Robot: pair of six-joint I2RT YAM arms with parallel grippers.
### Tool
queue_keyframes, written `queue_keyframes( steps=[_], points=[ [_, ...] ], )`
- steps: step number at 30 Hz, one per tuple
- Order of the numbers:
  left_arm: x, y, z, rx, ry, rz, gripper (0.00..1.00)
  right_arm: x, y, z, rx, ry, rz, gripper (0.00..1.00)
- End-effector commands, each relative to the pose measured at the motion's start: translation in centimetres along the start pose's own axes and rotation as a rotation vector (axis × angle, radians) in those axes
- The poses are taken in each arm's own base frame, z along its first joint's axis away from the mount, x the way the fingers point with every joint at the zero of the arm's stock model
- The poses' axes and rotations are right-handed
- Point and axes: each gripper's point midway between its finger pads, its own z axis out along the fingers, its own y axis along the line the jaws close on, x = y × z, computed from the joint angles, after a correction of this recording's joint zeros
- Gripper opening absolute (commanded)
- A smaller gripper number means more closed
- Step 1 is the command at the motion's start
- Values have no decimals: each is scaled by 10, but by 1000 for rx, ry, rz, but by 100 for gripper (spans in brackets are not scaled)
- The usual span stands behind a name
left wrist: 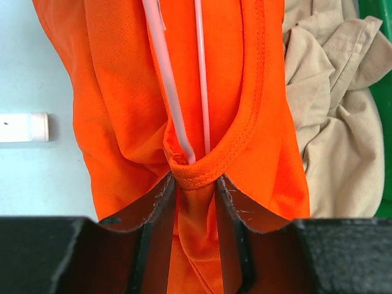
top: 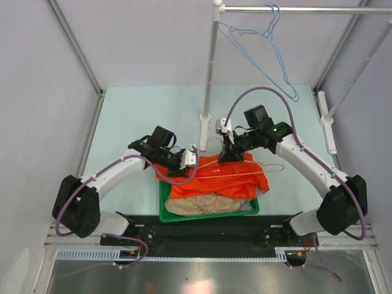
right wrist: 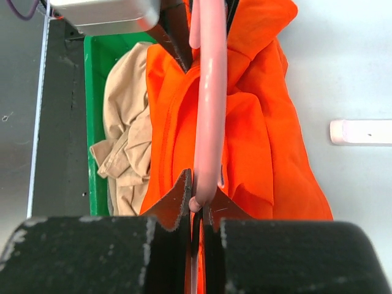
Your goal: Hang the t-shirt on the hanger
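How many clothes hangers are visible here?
2 at least: the pink hanger in the right end effector, a light blue hanger on the rail. A second blue one may overlap it.

A robotics lab test cell rather than a home: plain pale wall panels [top: 37, 92] held in metal frame posts [top: 73, 46] close in a pale green table [top: 135, 116] to the outer side of, and beyond, the left end effector [top: 188, 158] and right end effector [top: 225, 146]; on the near side of both, a black mounting plate [top: 202, 225] and aluminium rail [top: 214, 258]; purple cables [top: 260, 89] loop above the right one; beyond it, a white clothes rail [top: 306, 9] with light blue hangers [top: 269, 55]; a green basket [top: 184, 217] just to the near side of them.
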Motion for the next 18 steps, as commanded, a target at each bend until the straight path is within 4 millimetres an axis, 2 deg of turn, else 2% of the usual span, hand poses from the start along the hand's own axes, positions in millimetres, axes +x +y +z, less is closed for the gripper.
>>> queue_keyframes(
  steps=[1,9,13,18],
  points=[
    [-22,5,1,4,-74,26,36,-18,-7,11,-19,-78,-23,0],
    [-13,3,6,4,-77,-11,36,-16,-10,31,-69,-96,-1,0],
    [-16,7,4,-18,-91,-35,27,-15,-7,40,-99,-98,4,0],
    [-17,6,-1,-22,-89,-23,29,-6,-5,38,-104,-73,14,0]
  ],
)
